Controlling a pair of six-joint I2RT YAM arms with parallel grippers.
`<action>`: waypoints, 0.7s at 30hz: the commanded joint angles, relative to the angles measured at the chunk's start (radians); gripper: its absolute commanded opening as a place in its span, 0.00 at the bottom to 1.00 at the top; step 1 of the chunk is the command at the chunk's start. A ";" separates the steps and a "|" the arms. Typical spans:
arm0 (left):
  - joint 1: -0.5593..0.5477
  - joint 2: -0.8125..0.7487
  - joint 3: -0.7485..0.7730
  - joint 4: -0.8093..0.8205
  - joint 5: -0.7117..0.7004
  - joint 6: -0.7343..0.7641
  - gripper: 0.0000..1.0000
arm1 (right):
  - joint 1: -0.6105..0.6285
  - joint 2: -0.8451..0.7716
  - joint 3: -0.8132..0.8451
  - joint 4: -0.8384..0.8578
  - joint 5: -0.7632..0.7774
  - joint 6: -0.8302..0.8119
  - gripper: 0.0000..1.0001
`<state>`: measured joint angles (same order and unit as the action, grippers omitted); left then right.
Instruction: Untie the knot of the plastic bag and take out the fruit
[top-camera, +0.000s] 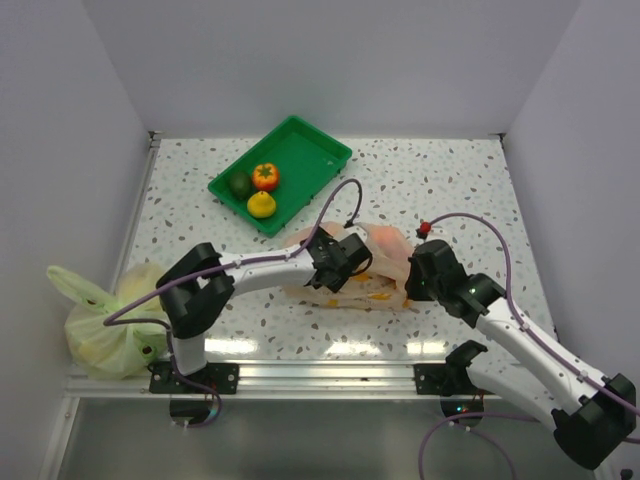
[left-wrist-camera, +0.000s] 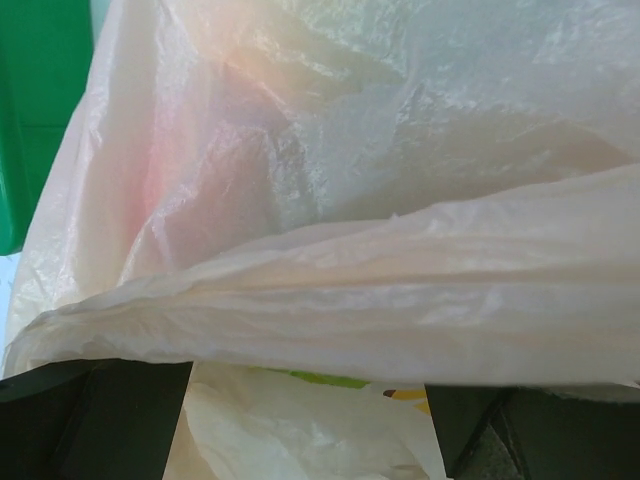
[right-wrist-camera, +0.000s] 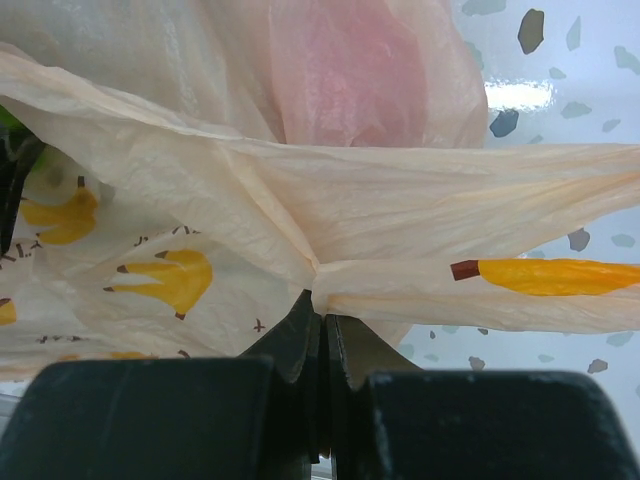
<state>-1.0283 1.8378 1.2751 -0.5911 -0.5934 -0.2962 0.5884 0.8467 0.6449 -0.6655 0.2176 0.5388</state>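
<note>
Two robot arms reach over a speckled desk (top-camera: 450, 180) toward one plastic bag (top-camera: 385, 248). The bag is thin, crinkled and pale orange, and it lies in the middle of the desk, nearer the near edge than the far edge. Its long axis runs left to right, roughly parallel to the near edge, with its right end pointing toward the right arm.

The right fingers (top-camera: 415, 277) meet the bag at that right end. From the right wrist they (right-wrist-camera: 322, 340) are pressed together on a pinch of the film (right-wrist-camera: 400, 200), and creases fan out from the pinch. Yellow-orange prints dot the plastic. A pink-red fruit (right-wrist-camera: 350, 70) shows dimly through it.

The left fingers (top-camera: 338, 268) hang over the middle of the bag. From the left wrist they (left-wrist-camera: 100, 420) stand wide apart, and a long fold of film (left-wrist-camera: 400, 300) stretches across just above their tips. Whether they touch the fold cannot be told.

A green tray (top-camera: 310, 140) sits near the middle of the far edge, with its near corner close to the bag. It holds three fruits: one dark green (top-camera: 239, 184), one red-orange (top-camera: 265, 176) and one yellow (top-camera: 261, 204). A tied yellow-green bag (top-camera: 110, 330) rests at the near left corner.
</note>
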 joint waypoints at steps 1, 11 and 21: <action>0.019 0.014 -0.040 0.097 -0.045 -0.015 0.91 | 0.002 -0.018 -0.016 0.012 -0.007 0.013 0.00; 0.025 0.032 -0.079 0.163 0.041 -0.014 0.45 | 0.002 -0.031 -0.030 0.010 -0.021 0.029 0.00; -0.059 -0.153 -0.151 0.215 0.226 0.068 0.16 | 0.002 -0.005 0.013 0.015 -0.001 0.021 0.00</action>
<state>-1.0569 1.7908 1.1408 -0.4477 -0.4580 -0.2680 0.5888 0.8314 0.6178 -0.6621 0.1928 0.5568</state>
